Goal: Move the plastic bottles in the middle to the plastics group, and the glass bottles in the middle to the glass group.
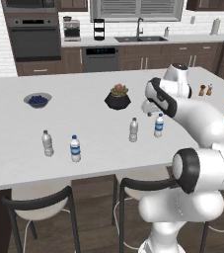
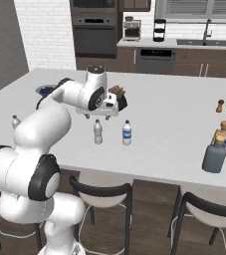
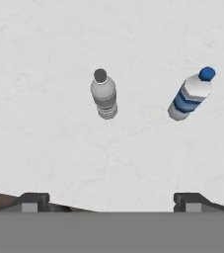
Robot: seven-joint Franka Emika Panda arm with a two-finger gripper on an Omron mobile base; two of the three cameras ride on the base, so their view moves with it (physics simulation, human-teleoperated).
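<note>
While two slim water bottles wait upright at the middle of the white island counter (image 1: 15, 163), the robot's gripper (image 2: 102, 110) hangs above them with its fingers spread wide and nothing between them. At far left in the left base view, the plastics group (image 1: 60, 146) stands near the counter's front edge: one plain bottle and one blue-labelled bottle just beside it, well apart from the middle pair. At centre, the plain greyish bottle (image 3: 103, 94) sits almost straight under the hand and nearer the left finger, its long axis vertical, so the hand view looks down on its cap; the blue-labelled bottle (image 3: 190, 94) stands near it on the other side. Judged from this, a descent onto the plain bottle needs only a small shift. To the right, the right base view shows the dark grey-blue bottle (image 2: 214, 155) touching or just beside the squarish pale bottle (image 2: 223, 131) of the glass group, a pairing the left base view largely cuts off at its right edge. Two small brown shakers (image 2: 225, 106) stand behind them.
</note>
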